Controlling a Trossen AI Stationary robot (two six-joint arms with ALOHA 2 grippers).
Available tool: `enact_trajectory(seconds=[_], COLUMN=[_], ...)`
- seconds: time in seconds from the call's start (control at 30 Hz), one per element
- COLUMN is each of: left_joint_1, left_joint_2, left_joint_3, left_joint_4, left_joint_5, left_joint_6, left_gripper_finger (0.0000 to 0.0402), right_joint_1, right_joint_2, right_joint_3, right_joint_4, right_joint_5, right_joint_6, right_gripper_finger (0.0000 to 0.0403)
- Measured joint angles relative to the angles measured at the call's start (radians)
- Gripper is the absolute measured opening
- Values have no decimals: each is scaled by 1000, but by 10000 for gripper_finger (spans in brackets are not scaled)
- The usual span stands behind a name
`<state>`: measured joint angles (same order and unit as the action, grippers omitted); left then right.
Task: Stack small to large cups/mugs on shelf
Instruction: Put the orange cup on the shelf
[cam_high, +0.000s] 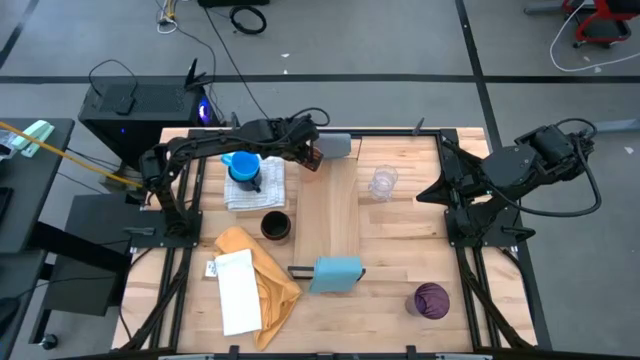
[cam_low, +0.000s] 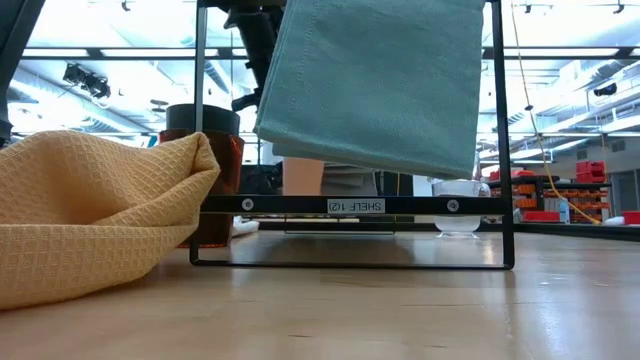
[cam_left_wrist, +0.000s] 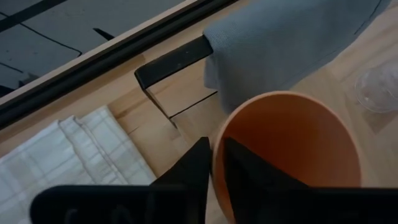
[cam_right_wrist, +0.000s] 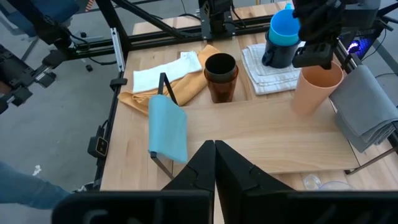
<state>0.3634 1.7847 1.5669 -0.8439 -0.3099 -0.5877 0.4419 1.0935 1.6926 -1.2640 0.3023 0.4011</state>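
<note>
Left gripper (cam_left_wrist: 214, 165): we find it astride the rim of the orange cup (cam_left_wrist: 292, 149), one finger inside the wall and one outside. A thin gap shows at the rim, so we cannot tell whether it grips or has let go.

Orange cup: upright, mouth up, directly under the left gripper, standing on the shelf (cam_right_wrist: 273, 134) at its grey-cloth end. Its long axis is vertical, so we judge the way off it is straight up.

Grey cloth (cam_left_wrist: 292, 43): just beyond the cup from the left gripper.

Bright blue mug (cam_right_wrist: 284, 38): beside the left gripper, off the shelf, nested in a dark mug on a white cloth (cam_right_wrist: 264, 65).

Black cup set in the amber translucent cup (cam_right_wrist: 221, 78): farther along, on the desk (cam_right_wrist: 124, 171) beside the shelf. The left arm is the nearer.

Clear glass (cam_high: 382, 182): across the shelf from the left gripper.

Light blue cloth (cam_right_wrist: 166, 130): at the shelf's far end.

Purple translucent cup (cam_high: 432, 300): farthest off, nearer the right arm.

Right gripper (cam_right_wrist: 214, 155): pressed together, empty, waiting at the desk's edge.
</note>
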Motion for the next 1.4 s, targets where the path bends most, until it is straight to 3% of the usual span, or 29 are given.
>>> enact_trajectory(seconds=[0.2, 0.67, 1.4], left_joint_1=[-1, -1, -9], left_joint_2=[0, 0, 0], left_joint_3=[0, 0, 0], left_joint_4=[3, 40, 92], left_joint_5=[-1, -24, -27], left_joint_6=[-3, -4, -3], left_gripper_finger=[70, 55, 99], right_joint_1=[0, 0, 0], right_joint_2=[0, 0, 0], right_joint_3=[0, 0, 0], right_joint_4=[1, 3, 2], right_joint_5=[0, 0, 0], right_joint_6=[0, 0, 0], right_gripper_finger=[11, 12, 13])
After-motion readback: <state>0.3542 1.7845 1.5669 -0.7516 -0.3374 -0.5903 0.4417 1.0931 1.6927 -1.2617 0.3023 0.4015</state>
